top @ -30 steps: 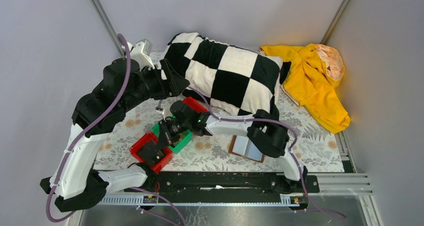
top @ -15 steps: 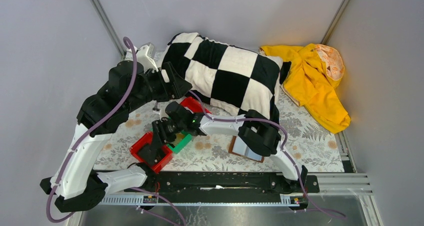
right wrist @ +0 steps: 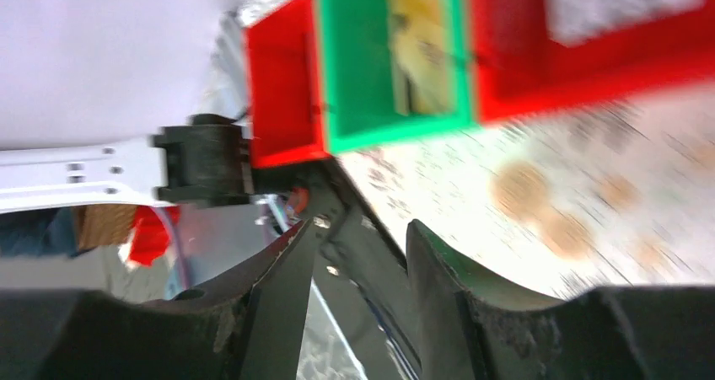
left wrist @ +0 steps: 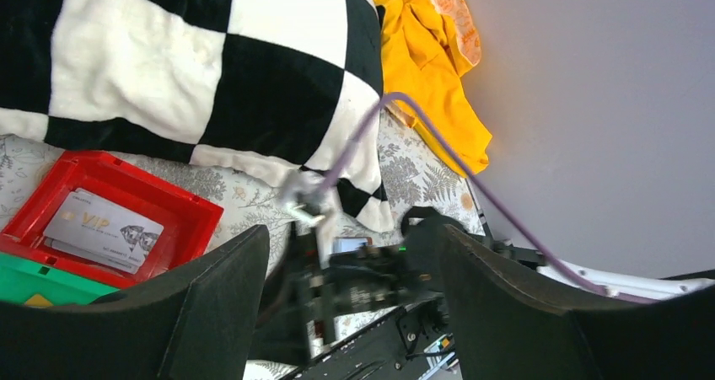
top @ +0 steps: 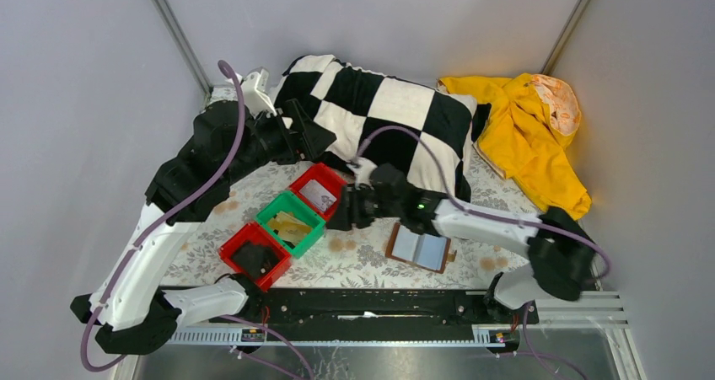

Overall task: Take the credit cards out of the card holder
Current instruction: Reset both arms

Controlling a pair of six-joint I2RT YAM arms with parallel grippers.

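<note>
Clearly three small bins stand in a slanting row on the left part of the table, side touching side. The far red bin holds a few silver cards, the top one printed with "VIP". The green bin in the middle holds a yellow card lying flat on its floor. The near red bin has something dark inside; what it is cannot be told. The card holder lies open and flat on the table to the right of the bins, apart from them, with its pale blue inner faces turned up and a brown edge showing around them. No hand touches it. The right hand sits low between the bins and the card holder, just beside the far red bin, pointing toward the row; its wrist view is blurred, yet its two fingers stand apart with nothing between them. The left hand is raised at the back near the edge of the black-and-white checked pillow, its fingers spread wide and holding nothing. A crumpled yellow garment lies in the far right corner.
</note>
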